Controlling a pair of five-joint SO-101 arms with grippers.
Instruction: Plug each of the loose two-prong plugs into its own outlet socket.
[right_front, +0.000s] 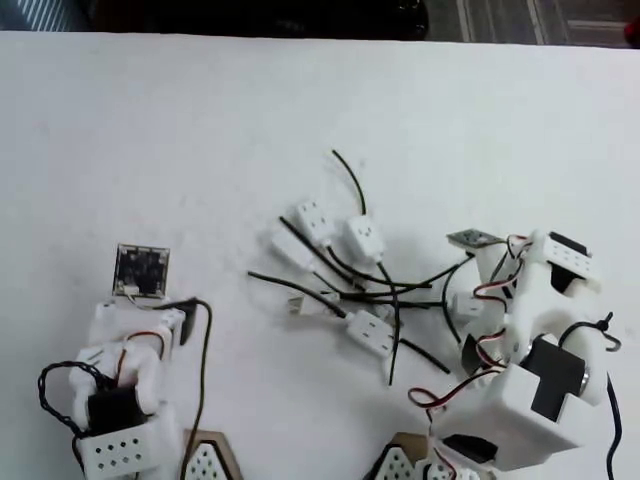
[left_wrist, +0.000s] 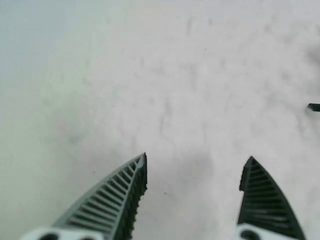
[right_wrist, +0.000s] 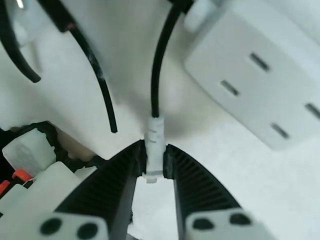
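The white worktop (right_front: 150, 120) carries tangled cords (right_front: 392, 292) at its middle. The left tool (left_wrist: 197, 158) hangs released above bare surface. The right tool (right_wrist: 154, 147), just beside a socket (right_wrist: 260, 75), is clenched on a small white plug (right_wrist: 154, 131).

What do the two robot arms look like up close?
Both the left arm and right arm are blocky white plastic shells around black motors, looped with red, white and black wires. The left one carries a small square dark circuit board. Their jaws are pointed, ribbed wedges, dark grey to black.
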